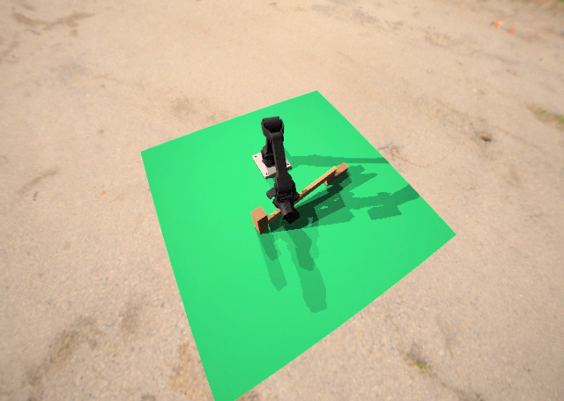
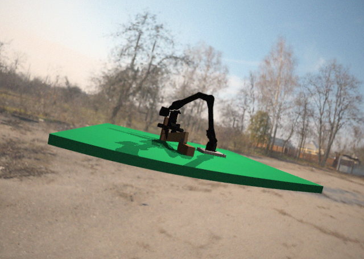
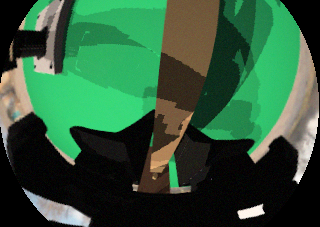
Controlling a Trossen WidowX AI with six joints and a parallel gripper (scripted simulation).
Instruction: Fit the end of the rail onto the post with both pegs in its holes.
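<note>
The long wooden rail (image 1: 314, 185) (image 2: 176, 136) (image 3: 183, 61) runs from the footboard block (image 1: 339, 171) (image 2: 185, 148) down towards the short wooden post (image 1: 259, 219). Its near end lies low on the green table, just in front of the post. My gripper (image 1: 290, 214) (image 2: 170, 128) (image 3: 163, 114) is shut on the rail close to that near end, one finger on each side. In the wrist view the rail runs straight up between the fingers. The pegs and the holes are hidden by the gripper and too small to make out.
The arm's base plate (image 1: 269, 165) (image 2: 212, 152) (image 3: 54, 41) stands on the green table (image 1: 218, 251) (image 2: 117, 150) behind the rail. Sandy ground surrounds the table.
</note>
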